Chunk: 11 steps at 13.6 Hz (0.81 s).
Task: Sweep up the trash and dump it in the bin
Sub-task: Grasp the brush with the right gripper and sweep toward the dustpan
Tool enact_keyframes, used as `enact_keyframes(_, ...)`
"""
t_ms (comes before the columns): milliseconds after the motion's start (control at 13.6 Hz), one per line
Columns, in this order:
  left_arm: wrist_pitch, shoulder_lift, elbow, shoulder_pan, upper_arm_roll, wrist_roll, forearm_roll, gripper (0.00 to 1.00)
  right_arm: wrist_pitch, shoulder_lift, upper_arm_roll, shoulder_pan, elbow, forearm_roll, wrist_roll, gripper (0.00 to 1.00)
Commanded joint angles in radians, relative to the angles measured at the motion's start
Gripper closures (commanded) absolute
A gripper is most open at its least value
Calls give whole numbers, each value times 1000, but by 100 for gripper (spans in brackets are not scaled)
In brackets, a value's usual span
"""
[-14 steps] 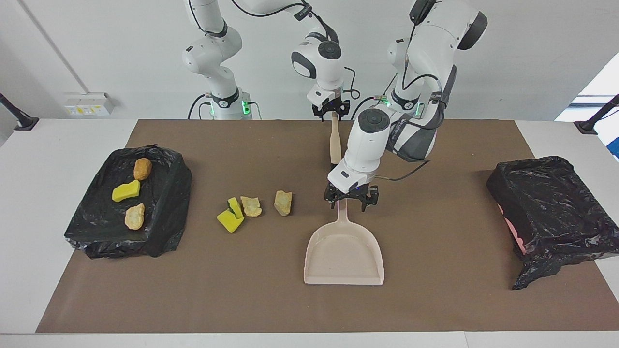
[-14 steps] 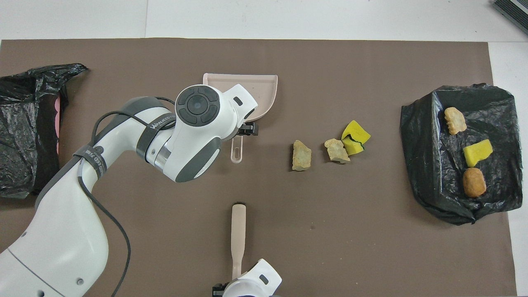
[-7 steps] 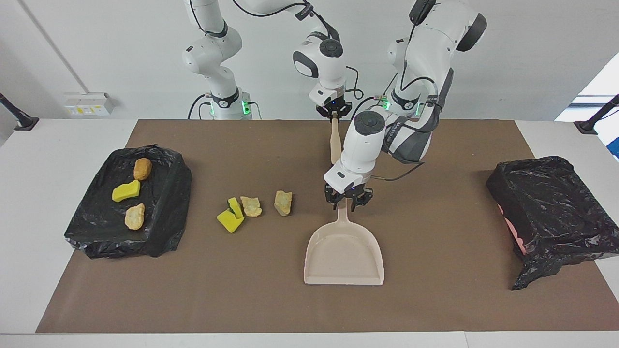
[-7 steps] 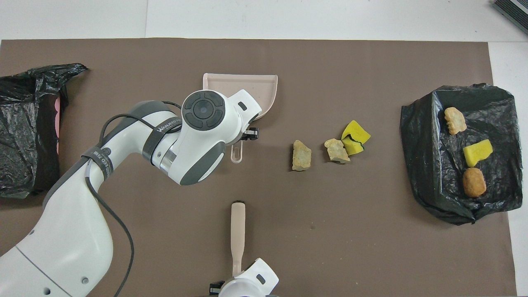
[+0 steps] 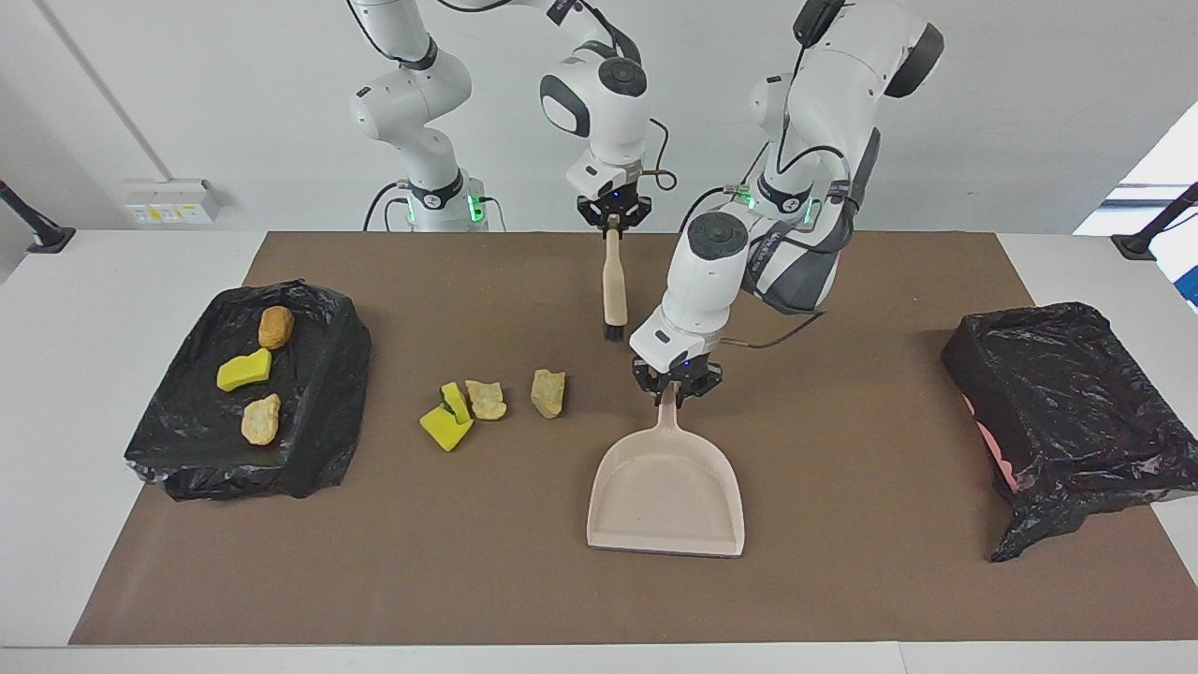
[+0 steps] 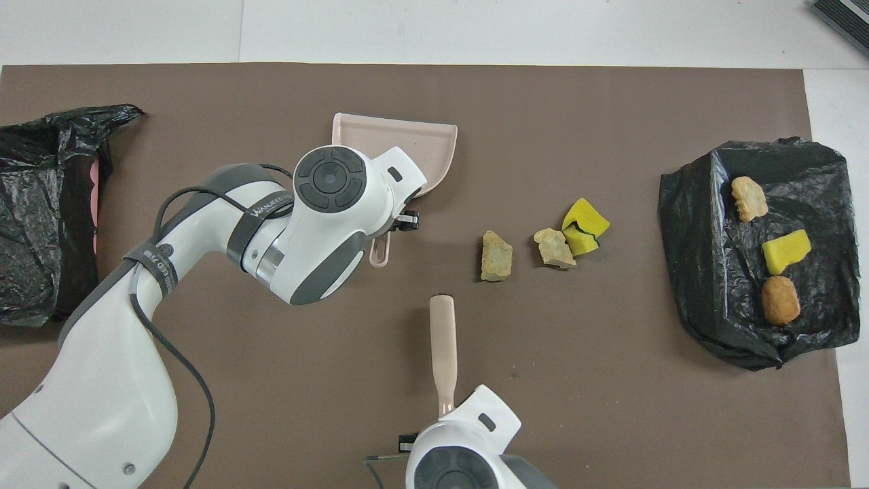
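Three scraps of trash lie loose on the brown mat [image 5: 842, 599], left of centre in the facing view: a yellow sponge piece [image 5: 445, 418] with a green back, touching a pale foam lump [image 5: 486, 399], and a second foam lump [image 5: 547, 392] just beside them toward the middle. Three more scraps, a brown nugget [image 5: 275, 327], a yellow sponge [image 5: 243, 371] and a foam lump [image 5: 260, 419], sit on the black-bagged tray [image 5: 318, 449] at the left of the frame. A second black-bagged bin [image 5: 1067, 412] stands at the right edge.

At the frame's centre lies the beige dustpan [image 5: 666, 491], its mouth toward the bottom of the frame. The left gripper [image 5: 676, 388] has closed on the dustpan's handle over the last second, having been spread wide around it a second ago; the pan has turned slightly on the mat.

The right gripper [image 5: 613, 211], upper centre, is clamped on the top of the brush [image 5: 614, 285]. Compared with a second ago, the brush has come off the mat and swung toward the scraps, now hanging upright with its dark bristles down.

Both tools are now in hand, so the grasping step looks finished. What probably follows is bringing the pan's mouth beside the three loose scraps and sweeping them in with the brush. The pan faces away from them, so it likely needs turning first.
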Motion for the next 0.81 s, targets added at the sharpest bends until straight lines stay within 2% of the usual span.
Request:
enact_keyframes(0, -98, -82, -21, 38, -7, 199, 14, 100, -116, -113, 8, -112, -20, -41, -133, 100)
enact_keyframes(295, -230, -148, -21, 76, -1, 609, 14, 100, -237, -127, 8, -346, 21, -164, -423, 100)
enact_keyframes(516, -270, -156, -25, 83, 11, 825, 13, 100, -204, -101, 11, -509, 12, -270, -679, 100)
enact_keyframes(664, -293, -161, -29, 87, 13, 1004, 8, 100, -107, -40, 11, -613, 20, -357, -839, 100)
enact_keyframes(737, -297, -165, -41, 87, 9, 1061, 5, 100, -73, 3, 11, -633, 27, -408, -850, 100)
